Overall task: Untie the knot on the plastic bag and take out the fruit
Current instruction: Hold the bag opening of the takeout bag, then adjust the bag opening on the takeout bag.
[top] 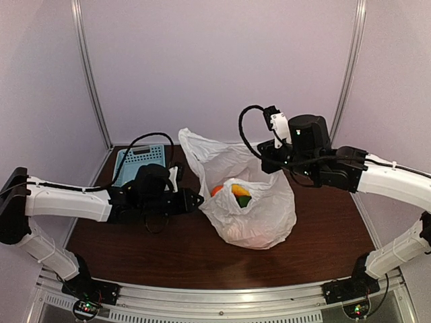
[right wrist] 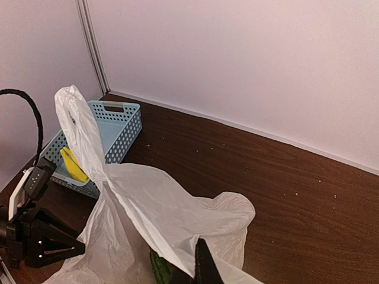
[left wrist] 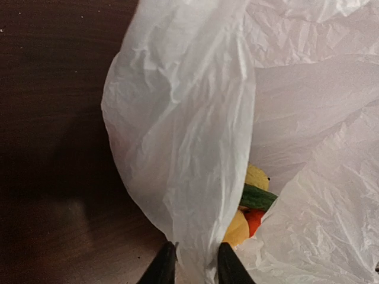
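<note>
One pull holds the plastic bag (top: 256, 215) open mid-table in the top view, so the fruit (top: 232, 192) shows inside. Left wrist: my left pincer (left wrist: 195, 269) is closing on a fold of its left wall. Right wrist: my right pincer (right wrist: 195, 272), closed, holds the right rim taut.

The plastic bag (top: 262, 215) gapes upward, basket (top: 135, 159) behind left.

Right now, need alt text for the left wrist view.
The left gripper is closing on a fold of the white bag with two dark fingertips at the bottom edge. Right of the fold the bag gapes, showing yellow, green and orange fruit inside. Dark wooden table on the left.
</note>
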`<state>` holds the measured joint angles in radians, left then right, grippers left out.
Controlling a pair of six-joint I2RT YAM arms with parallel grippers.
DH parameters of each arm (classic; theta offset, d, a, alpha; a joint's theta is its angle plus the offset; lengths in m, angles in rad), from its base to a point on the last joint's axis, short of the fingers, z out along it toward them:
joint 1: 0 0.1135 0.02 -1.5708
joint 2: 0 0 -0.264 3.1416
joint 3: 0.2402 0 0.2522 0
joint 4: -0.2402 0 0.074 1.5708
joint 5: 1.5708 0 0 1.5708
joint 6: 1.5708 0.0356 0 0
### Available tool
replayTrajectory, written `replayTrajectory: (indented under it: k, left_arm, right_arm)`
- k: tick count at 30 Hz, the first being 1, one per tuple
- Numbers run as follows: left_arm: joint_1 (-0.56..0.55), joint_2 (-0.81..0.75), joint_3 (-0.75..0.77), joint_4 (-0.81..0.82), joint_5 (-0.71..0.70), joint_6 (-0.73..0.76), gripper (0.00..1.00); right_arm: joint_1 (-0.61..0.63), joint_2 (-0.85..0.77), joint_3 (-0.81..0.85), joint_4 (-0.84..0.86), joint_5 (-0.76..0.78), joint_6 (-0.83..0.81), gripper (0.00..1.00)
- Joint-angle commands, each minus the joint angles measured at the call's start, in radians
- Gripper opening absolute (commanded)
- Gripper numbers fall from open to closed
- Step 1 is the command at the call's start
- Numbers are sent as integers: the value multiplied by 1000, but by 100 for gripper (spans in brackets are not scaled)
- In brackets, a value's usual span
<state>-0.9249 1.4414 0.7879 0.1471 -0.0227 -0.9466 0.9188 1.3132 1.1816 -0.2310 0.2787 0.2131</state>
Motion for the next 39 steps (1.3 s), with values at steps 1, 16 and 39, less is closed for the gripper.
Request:
replayTrajectory:
  k: [1, 16, 39]
  left_arm:
    - [-7, 3, -42, 30, 2, 0, 18]
    - [-8, -21, -146, 285, 144, 43, 0]
    - [-7, -70, -175, 261, 138, 103, 0]
  right_arm:
    - [5, -33, -21, 6, 76, -1, 0]
    - [69, -53, 92, -102, 50, -68, 79]
    - [235, 265, 176, -262, -42, 122, 54]
